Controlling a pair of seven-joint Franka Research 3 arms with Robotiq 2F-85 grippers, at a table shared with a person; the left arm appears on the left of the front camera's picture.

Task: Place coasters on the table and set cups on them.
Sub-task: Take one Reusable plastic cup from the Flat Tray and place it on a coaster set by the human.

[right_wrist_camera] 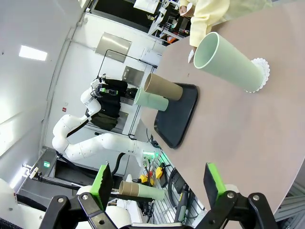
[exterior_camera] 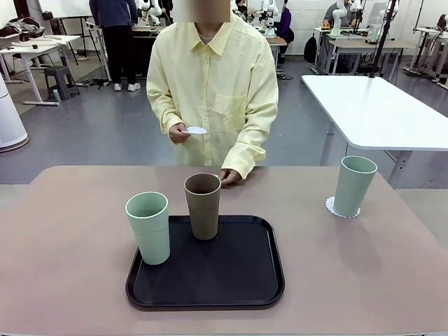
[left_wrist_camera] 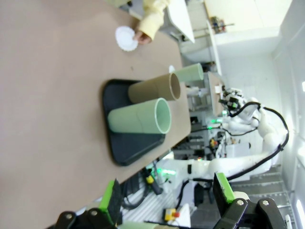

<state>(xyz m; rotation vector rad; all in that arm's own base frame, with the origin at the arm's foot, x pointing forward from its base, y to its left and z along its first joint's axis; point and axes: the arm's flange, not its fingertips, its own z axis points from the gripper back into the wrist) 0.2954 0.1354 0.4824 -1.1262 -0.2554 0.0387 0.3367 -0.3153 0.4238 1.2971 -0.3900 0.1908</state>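
Plainly, the left wrist view gives what the front view mostly hides: a flat coaster [left_wrist_camera: 126, 38] on the table [left_wrist_camera: 57, 95] by its far edge, just beside the person's resting hand [left_wrist_camera: 143, 36]. From the front, the brown cup [exterior_camera: 202, 206] covers all but a white sliver there, probably that same doily. The front and right wrist views show the person's raised hand [exterior_camera: 179, 133] holding a second coaster [exterior_camera: 197, 130] above the far edge.

The brown cup and a mint cup [exterior_camera: 148, 227] stand upright on the black tray [exterior_camera: 206, 280] at the middle of the near edge. The other mint cup [exterior_camera: 354, 185] stands on the third coaster [exterior_camera: 330, 205] toward the table's right edge; the right wrist view shows the lacy rim ringing its base.

The left jaws stand released and empty, green pads [left_wrist_camera: 110, 198] wide apart, the tray cups well ahead of them. The right jaws are likewise released, pads [right_wrist_camera: 213, 179] apart, with the seated cup far beyond them.
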